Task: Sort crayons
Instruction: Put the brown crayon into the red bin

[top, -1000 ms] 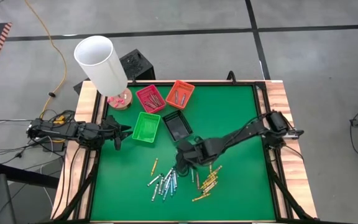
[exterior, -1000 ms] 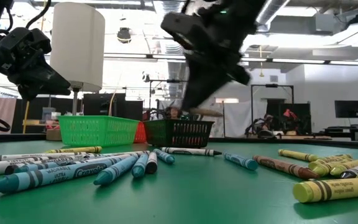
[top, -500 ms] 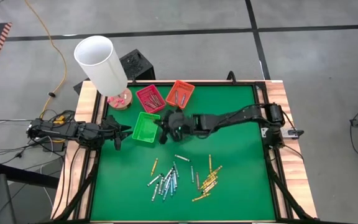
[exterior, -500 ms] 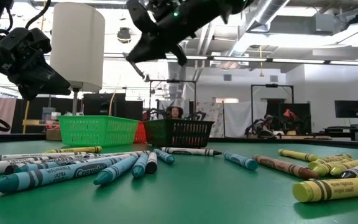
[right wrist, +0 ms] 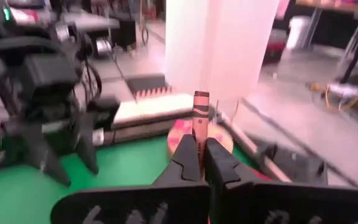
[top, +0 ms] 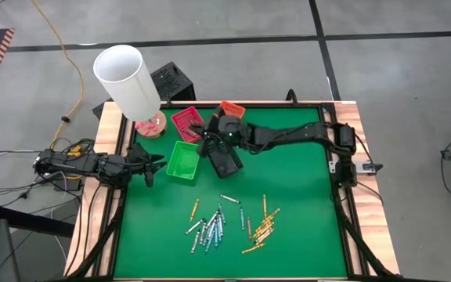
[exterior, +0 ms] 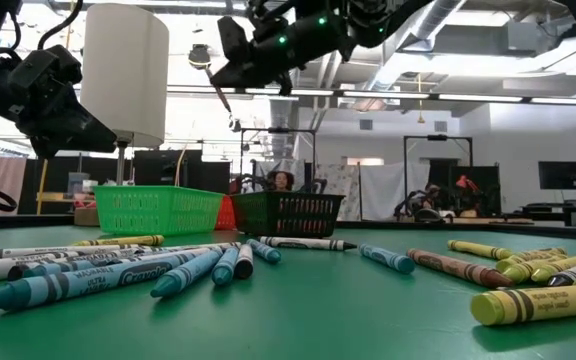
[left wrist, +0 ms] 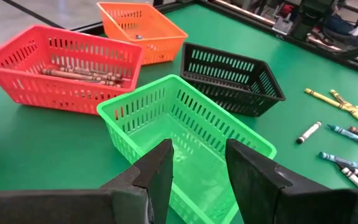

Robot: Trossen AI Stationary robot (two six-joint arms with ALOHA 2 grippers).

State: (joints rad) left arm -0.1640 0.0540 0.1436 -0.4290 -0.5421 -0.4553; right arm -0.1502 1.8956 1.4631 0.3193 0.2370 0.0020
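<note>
My right gripper (top: pixel 210 131) hangs above the trays at the table's far side and is shut on a brown crayon (right wrist: pixel 196 115). Below it stand the red tray (top: pixel 186 121), the orange tray (top: pixel 233 108), the green tray (top: pixel 183 160) and the black tray (top: pixel 227 162). Loose crayons lie on the green mat in a blue and grey heap (top: pixel 208 229) and a yellow heap (top: pixel 261 229). At the table's left edge waits my left gripper (left wrist: pixel 197 174), open, with the green tray (left wrist: pixel 185 130) in front of it. My right gripper pinches the brown crayon between its two fingertips (right wrist: pixel 182 152), at the crayon's lower part (right wrist: pixel 198 146). The rest of the crayon sticks out past the fingertips. The gripper is nearly level, pointing toward the table's left side, and the crayon is lifted clear of table and trays.
A white cylindrical lamp (top: pixel 126 74) stands on a round base at the far left corner, close to the red tray. Brown crayons lie in the red tray (left wrist: pixel 73 73). Several crayons lie apart from the heaps. Wooden rails edge the mat.
My right gripper has risen from the crayon heaps and swung toward the far edge and the left, over the black tray to above the trays. It has tipped from pointing down to nearly level and has stayed shut, carrying the brown crayon.
</note>
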